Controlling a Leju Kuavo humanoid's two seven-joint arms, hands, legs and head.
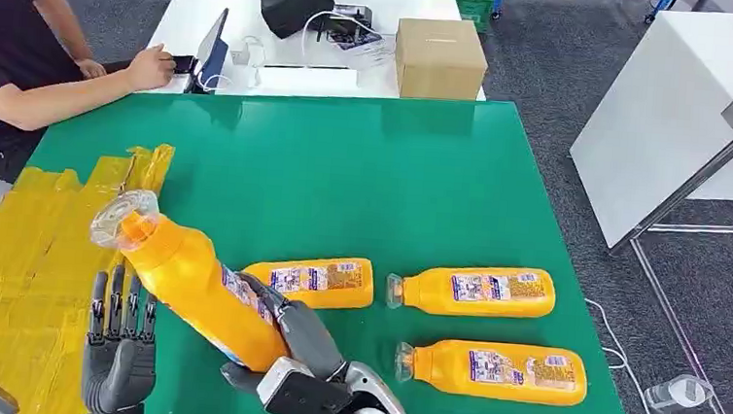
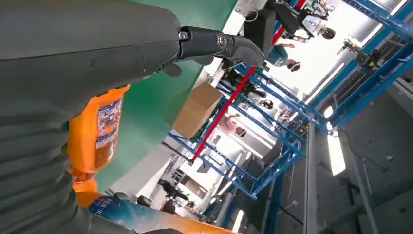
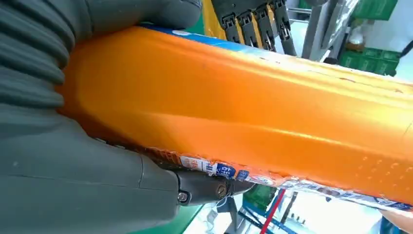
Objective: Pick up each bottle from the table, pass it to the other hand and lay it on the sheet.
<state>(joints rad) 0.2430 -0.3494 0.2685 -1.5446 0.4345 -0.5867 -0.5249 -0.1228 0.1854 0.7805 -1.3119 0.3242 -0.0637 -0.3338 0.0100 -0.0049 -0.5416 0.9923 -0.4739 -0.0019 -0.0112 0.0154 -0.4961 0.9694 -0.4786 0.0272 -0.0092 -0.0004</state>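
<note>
Right robot hand (image 1: 299, 344) grasps the raised orange bottle (image 1: 191, 287); left robot hand (image 1: 119, 350) spread, empty.

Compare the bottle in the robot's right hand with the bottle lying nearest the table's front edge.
The held bottle is off the table, tilted, cap up and left, gripped by the right hand. The front bottle lies flat on the green table, untouched, cap pointing left. Both are orange with clear caps and printed labels.
</note>
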